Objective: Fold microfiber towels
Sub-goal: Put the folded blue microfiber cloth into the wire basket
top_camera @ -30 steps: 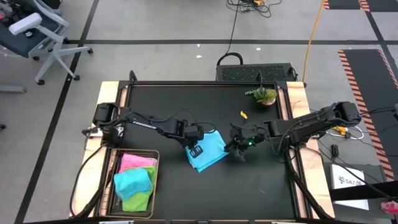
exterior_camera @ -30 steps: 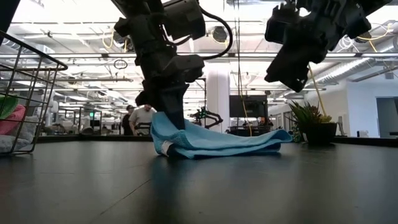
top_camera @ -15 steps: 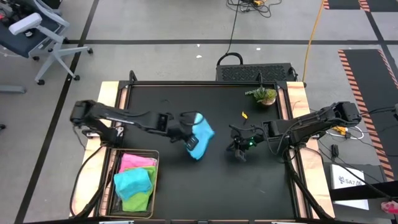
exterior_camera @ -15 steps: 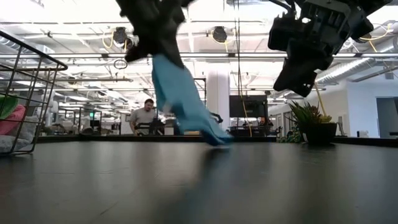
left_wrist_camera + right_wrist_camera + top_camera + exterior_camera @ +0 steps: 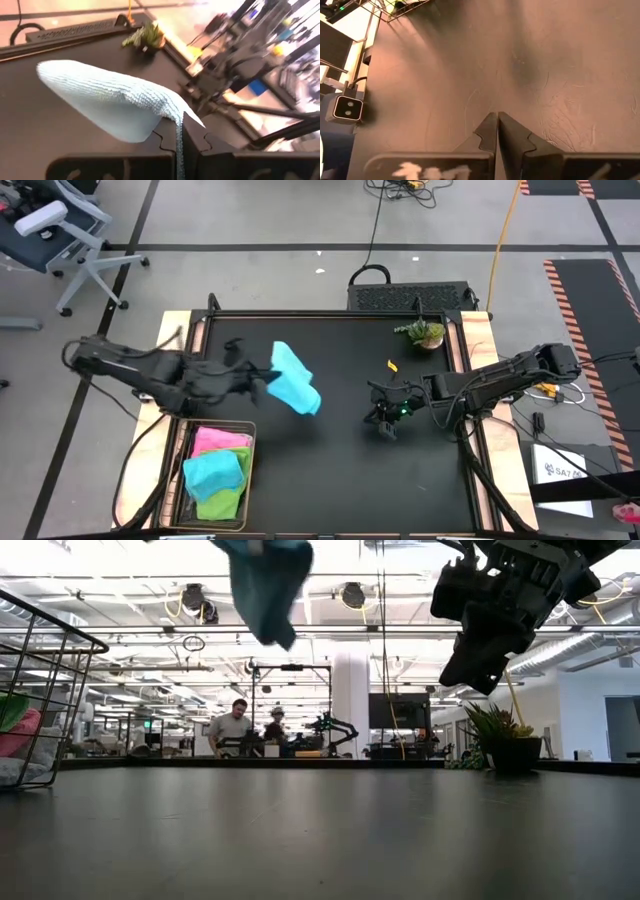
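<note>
A light blue microfiber towel (image 5: 296,388) hangs in the air over the left half of the black table (image 5: 420,480), bunched up, with my left gripper (image 5: 268,383) shut on it. In the low view the towel (image 5: 265,580) shows high above the tabletop. More towels lie in the wire basket (image 5: 251,480) at the near left: a pink one (image 5: 222,440), a teal one (image 5: 215,472) and a lime green one (image 5: 222,502). My right gripper (image 5: 383,420) hovers over the table's right half, shut (image 5: 498,125) on nothing. My left gripper pinches the towel between its two fingers by a narrow bunched edge (image 5: 178,142); how many layers, I cannot tell. The fingers come from the table's left, slanting down a little. The rest of the towel (image 5: 110,100) bulges out beyond the fingertips, lifted clear of the table.
A small potted plant (image 5: 422,333) stands at the far right, with a small yellow scrap (image 5: 392,364) near it. The basket's wire wall (image 5: 40,690) rises at the near left. Wooden strips edge the table on the left and right. People show in the room behind.
My left gripper has risen and pulled back toward the table's left edge, still shut on the light blue towel. The towel lay folded on the table a second ago; it has been lifted clear and now swings bunched beyond the fingers.
</note>
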